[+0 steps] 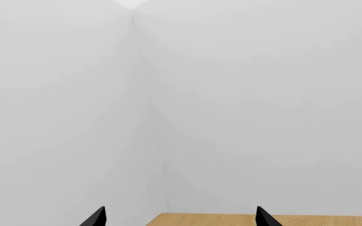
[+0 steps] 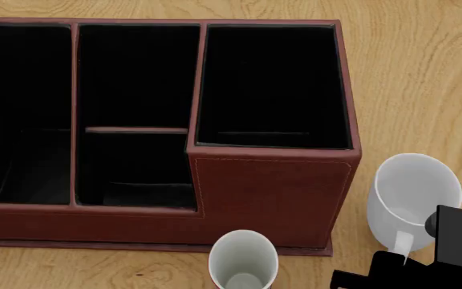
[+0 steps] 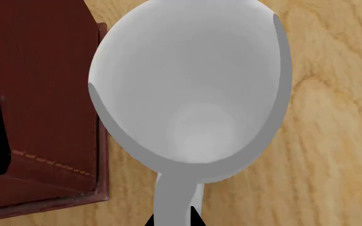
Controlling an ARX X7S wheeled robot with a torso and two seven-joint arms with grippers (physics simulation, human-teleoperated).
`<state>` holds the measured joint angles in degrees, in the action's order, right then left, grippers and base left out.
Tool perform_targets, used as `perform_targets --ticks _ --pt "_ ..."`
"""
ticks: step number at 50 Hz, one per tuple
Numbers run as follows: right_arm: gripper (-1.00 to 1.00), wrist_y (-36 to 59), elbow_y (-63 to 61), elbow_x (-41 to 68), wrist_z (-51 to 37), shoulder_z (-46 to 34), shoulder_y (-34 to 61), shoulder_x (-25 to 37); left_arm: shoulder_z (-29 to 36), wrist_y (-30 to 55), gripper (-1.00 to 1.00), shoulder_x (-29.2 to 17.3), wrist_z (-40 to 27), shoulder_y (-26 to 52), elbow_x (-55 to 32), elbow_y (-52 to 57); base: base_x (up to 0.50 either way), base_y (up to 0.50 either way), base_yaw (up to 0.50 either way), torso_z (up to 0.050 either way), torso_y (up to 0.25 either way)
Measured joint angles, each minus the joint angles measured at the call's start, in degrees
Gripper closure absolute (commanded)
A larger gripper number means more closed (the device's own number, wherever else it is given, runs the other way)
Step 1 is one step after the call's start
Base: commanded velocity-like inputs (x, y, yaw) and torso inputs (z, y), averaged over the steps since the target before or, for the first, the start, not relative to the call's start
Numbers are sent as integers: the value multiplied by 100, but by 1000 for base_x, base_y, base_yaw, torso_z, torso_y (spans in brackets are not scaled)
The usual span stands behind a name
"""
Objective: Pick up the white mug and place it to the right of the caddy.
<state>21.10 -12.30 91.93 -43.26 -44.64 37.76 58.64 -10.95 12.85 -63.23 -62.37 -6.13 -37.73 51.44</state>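
Note:
The white mug (image 2: 411, 195) is upright just right of the caddy (image 2: 271, 192), beside its taller section, with its handle toward me. In the right wrist view the white mug (image 3: 190, 89) fills the frame, with the caddy's reddish-brown corner (image 3: 49, 94) beside it. My right gripper (image 3: 172, 220) is shut on the mug's handle, one black fingertip on each side; it also shows at the bottom right of the head view (image 2: 399, 265). I cannot tell whether the mug rests on the table. My left gripper (image 1: 179, 219) is open and empty, away from both, facing a white wall.
A narrower mug with a white inside (image 2: 243, 260) stands right in front of the caddy. The wooden table (image 2: 423, 78) extends behind and to the right of the caddy. The left wrist view shows only the table's edge (image 1: 218, 220) and a wall corner.

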Motion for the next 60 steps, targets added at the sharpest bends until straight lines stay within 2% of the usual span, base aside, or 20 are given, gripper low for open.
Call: perform_targets --ticks 25,26,47,60 --pt "100 1 94 -107 42 5 -19 -36 6 42 -100 33 23 37 -16 24 2 0 2 0 -3" --pt "-100 -5 96 -100 45 6 -20 -36 8 45 -100 33 23 43 -17 25 0 0 0 0 0" --pt "-100 -91 176 -145 146 66 -189 -57 57 73 -100 66 53 106 -7 31 0 0 0 0 0" --pt "-100 -337 -154 -98 19 189 -443 179 -3 70 -100 95 61 37 4 69 0 0 0 0 0"
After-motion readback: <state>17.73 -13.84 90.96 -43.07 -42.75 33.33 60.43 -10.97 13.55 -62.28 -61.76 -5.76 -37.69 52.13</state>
